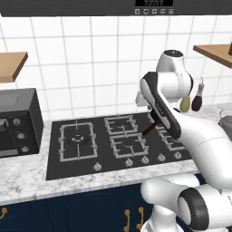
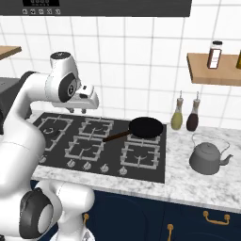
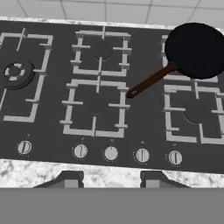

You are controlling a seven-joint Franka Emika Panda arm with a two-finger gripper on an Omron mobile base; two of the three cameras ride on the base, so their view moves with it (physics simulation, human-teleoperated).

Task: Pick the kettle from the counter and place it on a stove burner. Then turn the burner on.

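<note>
Meanwhile, a frying pan point(image 2: 146, 127) fills one rear grate (kettle point(image 2: 207, 158) stands apart), gripper point(image 3: 109, 177) parted, empty.

Kettle point(image 1: 225, 118) cut off by right edge, behind arm

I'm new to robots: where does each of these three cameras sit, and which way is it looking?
Left base view: behind the arm's left, facing the black stove; white arm at right.
Right base view: behind its right, facing the stove, black frying pan and small squat grey metal kettle on the marbled counter; arm at left.
Hand view: on the hand, looking down at the burners; gripper fingertips at bottom.
Shared by the right base and hand views: the pan, and the largest burner.
</note>
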